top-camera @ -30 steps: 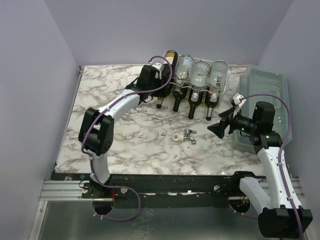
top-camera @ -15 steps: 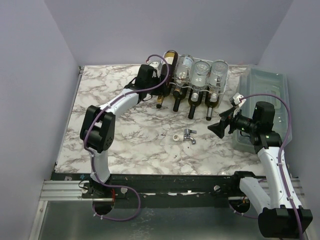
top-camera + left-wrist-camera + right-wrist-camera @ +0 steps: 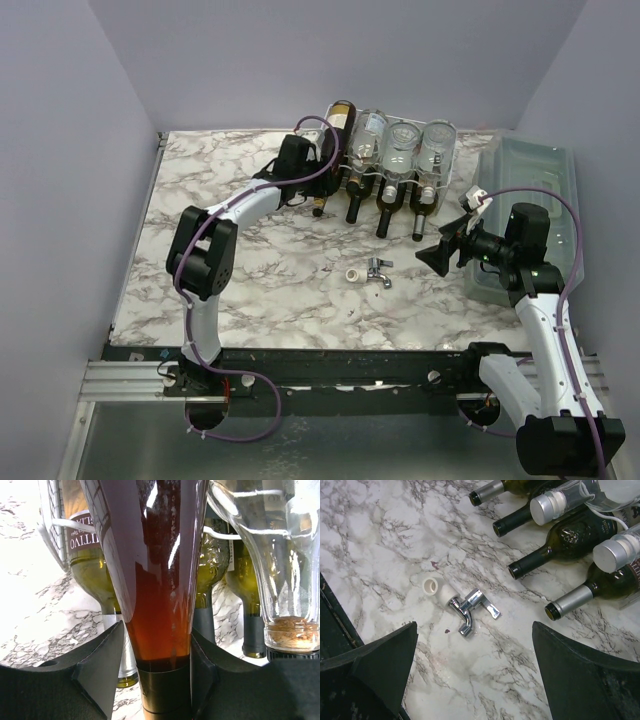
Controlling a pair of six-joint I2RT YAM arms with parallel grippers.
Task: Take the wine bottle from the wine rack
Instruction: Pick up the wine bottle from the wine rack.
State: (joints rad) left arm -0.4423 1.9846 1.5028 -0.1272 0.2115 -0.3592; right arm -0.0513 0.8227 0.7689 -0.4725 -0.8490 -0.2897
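The white wire wine rack (image 3: 452, 178) stands at the back of the table with several bottles lying in two tiers. My left gripper (image 3: 316, 168) is at its left end, with its fingers (image 3: 100, 665) closed on either side of the black-capped neck of an amber wine bottle (image 3: 155, 580) in the upper tier. That bottle's base shows in the top view (image 3: 342, 112). Green bottles (image 3: 92, 565) lie below it, and a clear corked bottle (image 3: 285, 580) lies to the right. My right gripper (image 3: 441, 256) is open and empty, hovering over the table (image 3: 475, 670).
A chrome tap with a white fitting (image 3: 372, 272) lies on the marble table in front of the rack and shows in the right wrist view (image 3: 468, 607). A translucent grey-green lidded bin (image 3: 530, 190) stands at the right edge, beside my right arm.
My left arm has reached further towards the rack, and its gripper has moved down to the amber bottle's neck. The right arm has not moved.
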